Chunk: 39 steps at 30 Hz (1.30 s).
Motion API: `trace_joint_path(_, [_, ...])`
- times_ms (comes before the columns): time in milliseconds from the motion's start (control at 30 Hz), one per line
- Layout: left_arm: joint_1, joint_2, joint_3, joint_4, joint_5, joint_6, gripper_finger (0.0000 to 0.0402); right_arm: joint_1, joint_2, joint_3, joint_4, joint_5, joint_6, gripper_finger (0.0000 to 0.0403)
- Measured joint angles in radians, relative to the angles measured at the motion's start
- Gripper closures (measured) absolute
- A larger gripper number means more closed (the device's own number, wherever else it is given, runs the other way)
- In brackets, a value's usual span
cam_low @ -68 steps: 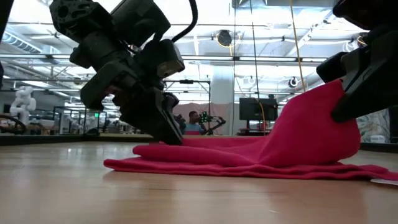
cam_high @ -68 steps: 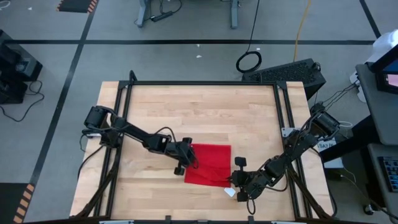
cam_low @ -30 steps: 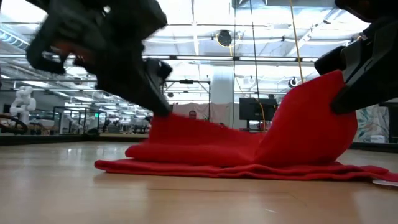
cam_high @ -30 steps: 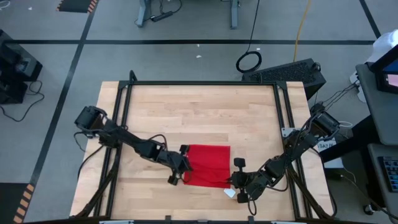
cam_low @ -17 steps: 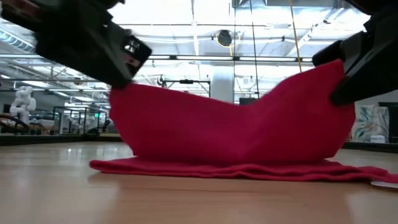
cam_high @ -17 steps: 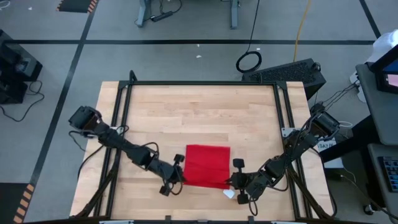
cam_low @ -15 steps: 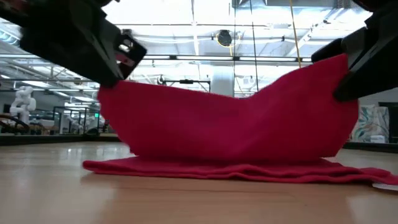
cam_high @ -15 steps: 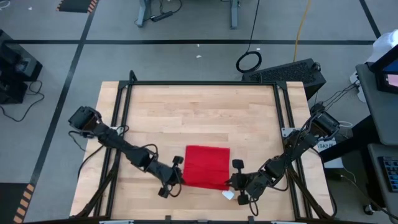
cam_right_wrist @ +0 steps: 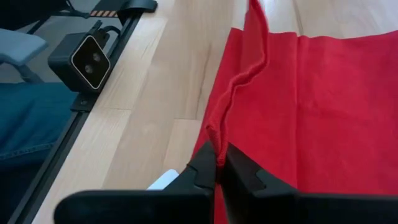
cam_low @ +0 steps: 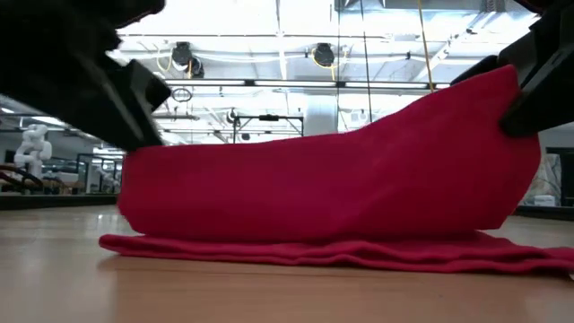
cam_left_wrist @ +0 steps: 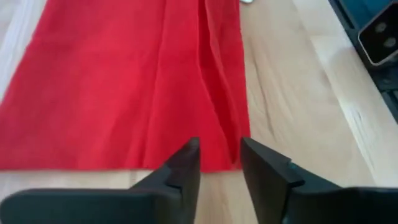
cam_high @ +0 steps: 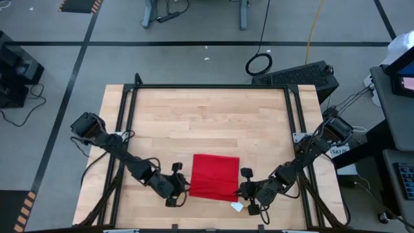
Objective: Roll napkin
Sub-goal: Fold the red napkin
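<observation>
Both grippers work one red napkin (cam_high: 215, 175) near the table's (cam_high: 207, 116) front edge: right gripper (cam_right_wrist: 219, 163) pinches its corner, lifting it; left gripper (cam_left_wrist: 219, 163) stands parted beside the opposite corner.

overhead, table-level, two wrist close-ups

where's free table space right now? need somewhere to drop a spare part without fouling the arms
Free: the far half of the table, between the frame rails and the napkin, and the strips outside each arm. Crowded: the near edge, where the left pincer and right pincer flank the napkin, the right one clamping its corner.
</observation>
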<state>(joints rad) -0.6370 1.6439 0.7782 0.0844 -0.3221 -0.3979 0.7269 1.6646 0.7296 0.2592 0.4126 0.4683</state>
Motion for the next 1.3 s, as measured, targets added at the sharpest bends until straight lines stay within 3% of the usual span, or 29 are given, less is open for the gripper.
trace_joint_path(367, [-0.113, 0.094, 0.000, 0.081, -0.128, -0.144, 0.0222, 0.000, 0.000, 0.000, -0.001, 0.002, 0.007, 0.0399])
trace_joint_path(600, [-0.189, 0.190, 0.000, 0.180, -0.288, -0.141, 0.0196, 0.000, 0.000, 0.000, -0.002, 0.004, 0.018, 0.0399])
trace_joint_path(867, [-0.206, 0.239, 0.001, 0.260, -0.348, -0.060, 0.0192, -0.003, 0.000, 0.000, -0.002, 0.005, 0.018, 0.0399])
trace_joint_path(1033, [-0.199, 0.240, 0.001, 0.272, -0.355, -0.037, 0.0235, -0.006, 0.000, 0.000, -0.003, 0.005, 0.029, 0.0399])
trace_joint_path(1300, [-0.174, 0.240, 0.001, 0.274, -0.288, -0.041, 0.0370, -0.006, 0.000, 0.000, -0.003, 0.005, 0.029, 0.0399])
